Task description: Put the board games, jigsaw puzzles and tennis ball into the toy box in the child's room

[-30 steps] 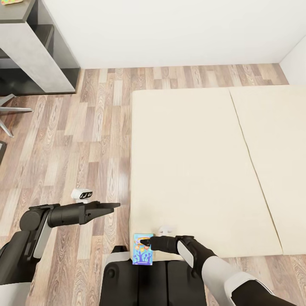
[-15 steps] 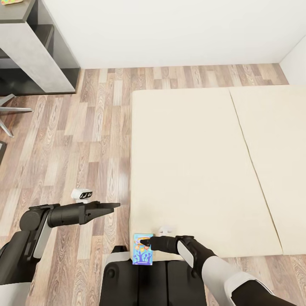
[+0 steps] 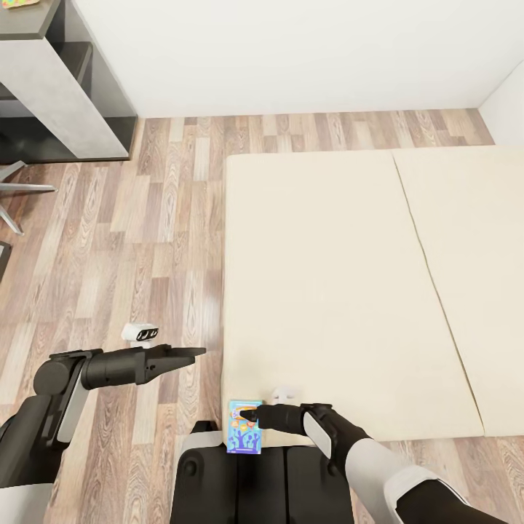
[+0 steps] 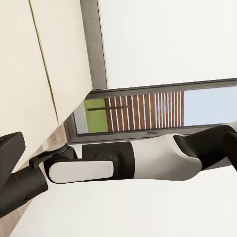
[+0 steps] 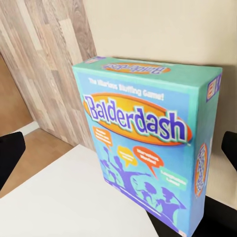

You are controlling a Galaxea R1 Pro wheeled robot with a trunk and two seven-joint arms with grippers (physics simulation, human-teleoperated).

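Note:
A blue-teal board game (image 3: 244, 426) labelled "Balderdash" lies at the near left corner of the cream bed (image 3: 327, 276), right in front of my trunk. My right gripper (image 3: 251, 416) reaches over it from the right. In the right wrist view the box (image 5: 148, 143) fills the space between the two spread fingers (image 5: 10, 153), with one finger well clear of its side, so this gripper is open. My left gripper (image 3: 193, 354) hovers over the wood floor left of the bed, holding nothing, and one dark finger (image 4: 10, 148) sits at the edge of its wrist view.
A grey table (image 3: 58, 80) stands at the back left with a sliver of something colourful (image 3: 18, 2) on its top. Chair legs (image 3: 18, 189) show at the left edge. Wood floor (image 3: 160, 218) runs between table and bed, with white wall behind.

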